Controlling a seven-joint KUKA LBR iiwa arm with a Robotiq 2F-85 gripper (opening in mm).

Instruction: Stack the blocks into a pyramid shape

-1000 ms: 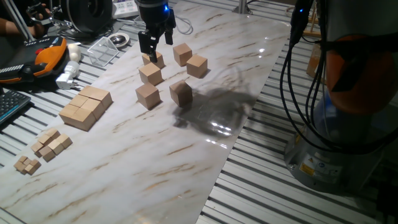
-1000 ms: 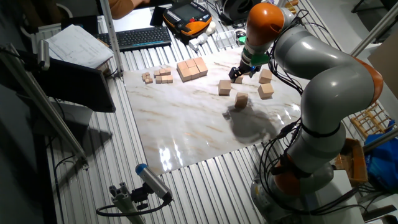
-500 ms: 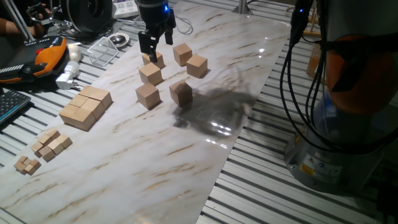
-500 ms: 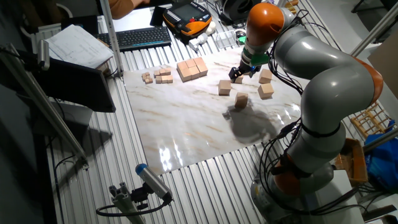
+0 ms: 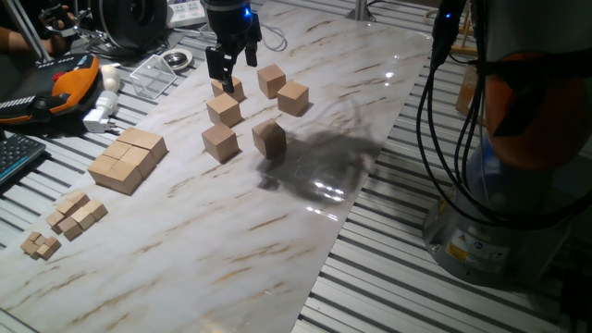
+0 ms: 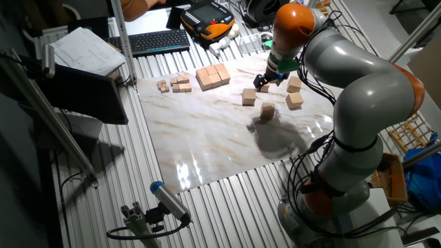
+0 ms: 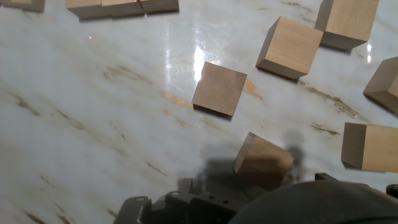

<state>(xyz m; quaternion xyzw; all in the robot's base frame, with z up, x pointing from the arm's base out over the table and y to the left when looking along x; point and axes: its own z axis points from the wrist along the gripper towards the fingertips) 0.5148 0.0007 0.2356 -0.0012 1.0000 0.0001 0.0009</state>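
Basically nothing is stacked yet: all 6 plain light-tan wooden cubes sit singly on the white marbled tabletop (image 5: 305, 194), none touching, no base row formed. From one fixed view, 1 cube (image 5: 228, 90) sits directly under the black two-finger gripper (image 5: 230, 57), another cube (image 5: 223, 109) lies just in front of it, 2 more (image 5: 272, 80) (image 5: 292, 97) to its side, and 2 nearest the camera (image 5: 220, 142) (image 5: 268, 138). The gripper hangs over the far cube with its fingers spread either side; jaws look parted, not clamped on anything, though the hand view only shows the gripper body at the bottom edge with a cube (image 7: 262, 163) near it. Left to do, by my read: line up 3 cubes, put 2 on top, then 1. Nearby clutter: a flat square slab of joined wooden cubes (image 5: 127, 159) and a cluster of tiny wooden cubes (image 5: 65, 220) lie off to the side on the white marbled tabletop, well apart from the blocks. An orange-and-black handheld controller (image 5: 57, 83) and a black keyboard (image 6: 158, 41) sit farther out. Nothing blocks the cubes; neighbours near the gripper are close, so a finger might nudge one.
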